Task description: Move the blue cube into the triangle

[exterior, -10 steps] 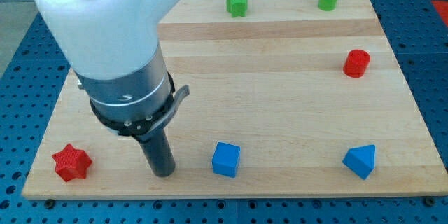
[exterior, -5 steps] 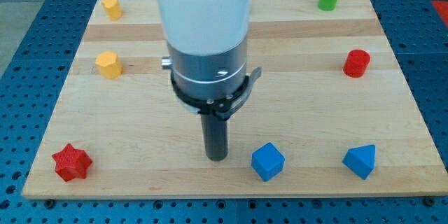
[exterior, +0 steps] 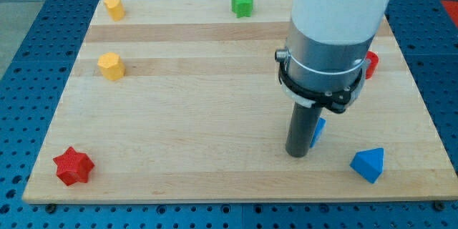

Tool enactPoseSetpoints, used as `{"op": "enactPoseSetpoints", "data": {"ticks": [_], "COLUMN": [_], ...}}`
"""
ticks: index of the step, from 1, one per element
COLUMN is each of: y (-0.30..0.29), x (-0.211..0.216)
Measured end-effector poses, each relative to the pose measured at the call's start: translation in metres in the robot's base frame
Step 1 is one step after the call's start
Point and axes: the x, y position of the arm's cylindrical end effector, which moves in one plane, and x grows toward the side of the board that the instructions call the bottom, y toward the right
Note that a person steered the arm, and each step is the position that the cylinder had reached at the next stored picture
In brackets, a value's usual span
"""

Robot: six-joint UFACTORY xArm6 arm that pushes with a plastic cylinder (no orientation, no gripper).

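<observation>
Blue cube [exterior: 319, 130] touching my tip [exterior: 297, 154], no jaws fitted, holding nothing: push steadily rightward toward blue triangle [exterior: 368, 164].

My tip [exterior: 298, 154]: shifted from near-left of the tabletop to near-right.
Blue cube [exterior: 318, 132]: pushed right, now touching my tip, mostly hidden behind the rod, closer to blue triangle [exterior: 368, 164].
Green cylinder: now hidden by the arm.
Red cylinder [exterior: 371, 64]: now partly covered.

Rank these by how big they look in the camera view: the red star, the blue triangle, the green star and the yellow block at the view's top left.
1. red star and blue triangle: alike, both nearest the view's bottom.
2. green star.
3. yellow block, close to the green star, so unsure.
</observation>
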Motion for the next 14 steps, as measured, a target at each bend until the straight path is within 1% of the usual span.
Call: {"op": "enactPoseSetpoints", "data": {"ticks": [1,2,3,5,6,7,8,9,10,12,13,14], "y": [-0.034,-0.041,-0.012,0.086,0.099,0.078,0.040,0.033,0.037,0.073,0.048,-0.024], "x": [0.004,-0.034,-0.055,-0.046,-0.046,-0.057,-0.058,-0.043,-0.026,-0.021,-0.021,-0.001]}}
